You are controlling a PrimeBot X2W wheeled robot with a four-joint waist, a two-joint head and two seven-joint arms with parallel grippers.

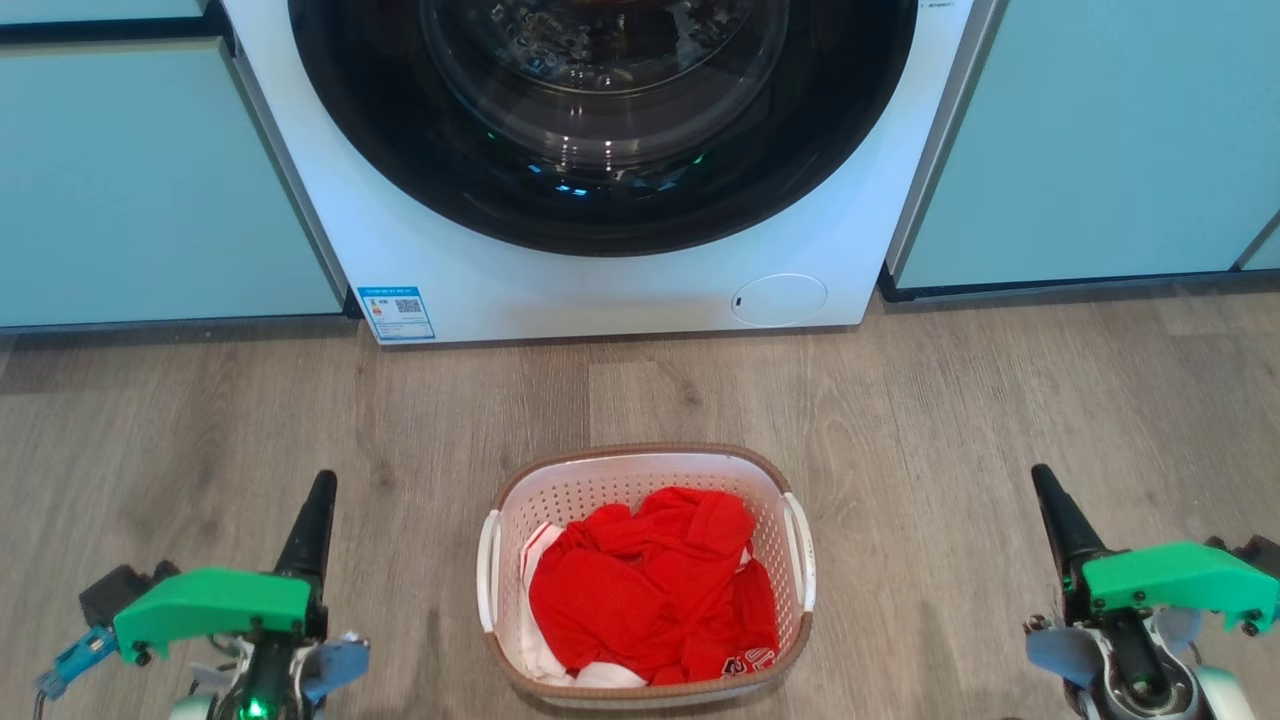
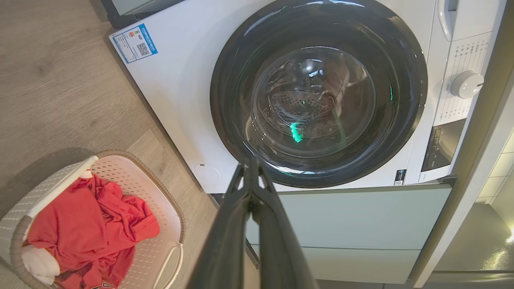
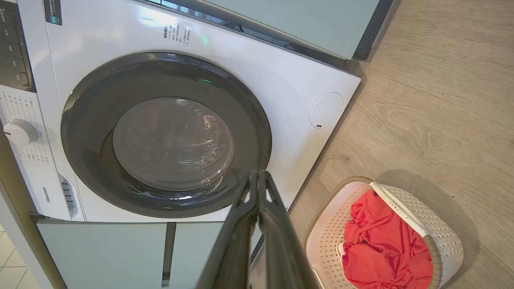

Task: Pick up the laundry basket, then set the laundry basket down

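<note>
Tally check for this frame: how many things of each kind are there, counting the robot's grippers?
laundry basket: 1
washing machine: 1
heap of red clothing in the basket: 1 (separate pieces cannot be told)
grippers: 2, left gripper and right gripper, both shut
Total: 5

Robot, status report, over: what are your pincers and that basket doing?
Left pincer shut, empty; right pincer shut, empty. Basket on floor between them, untouched, red clothes inside. Washer beyond, apart.

wht basket (image 1: 775, 520) brn rim, red clothes (image 1: 650, 590)
</note>
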